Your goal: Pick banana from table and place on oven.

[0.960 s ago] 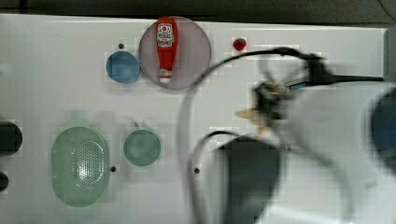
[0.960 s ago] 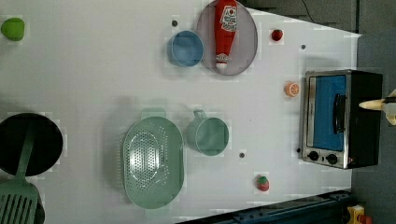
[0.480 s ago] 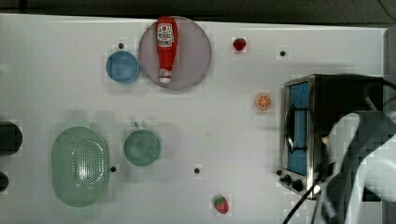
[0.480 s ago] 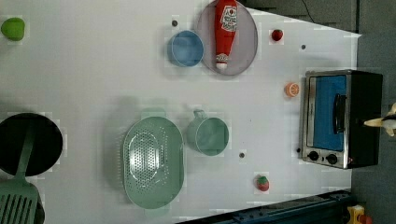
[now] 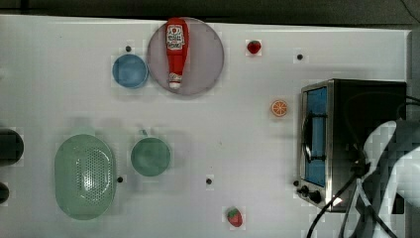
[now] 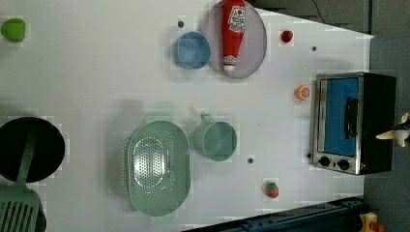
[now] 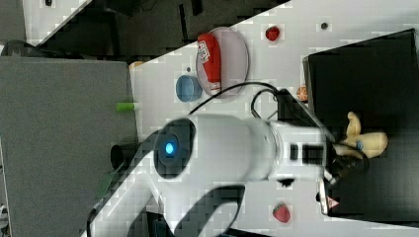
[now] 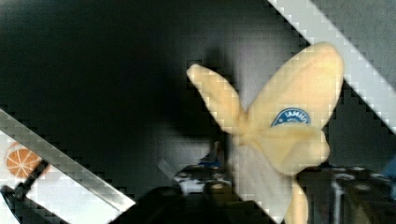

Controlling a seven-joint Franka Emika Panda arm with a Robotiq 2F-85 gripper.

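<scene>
The pale yellow banana (image 7: 369,142) with a blue sticker is just above the black top of the oven (image 7: 365,74). In the left view the banana (image 6: 392,136) pokes out past the right side of the oven (image 6: 379,116). My gripper (image 7: 348,148) sits right at the banana's near end. In the wrist view the banana (image 8: 289,112) lies between the two dark fingers of the gripper (image 8: 278,184), with a gap on each side, so the jaws stand open. In the top view my arm covers the right part of the oven (image 5: 366,104), which stands on the white table (image 5: 247,124).
A ketchup bottle (image 5: 176,52) lies on a grey plate (image 5: 203,69) beside a blue bowl (image 5: 130,71). A green cup (image 5: 150,156) and a green colander (image 5: 85,176) stand at the top view's left. An orange slice (image 5: 279,108) and two strawberries (image 5: 254,47) (image 5: 235,216) lie near the oven.
My arm swung from above the table's middle to over the oven, carrying the banana with it. The banana is now just above the oven top and the jaws have widened.
</scene>
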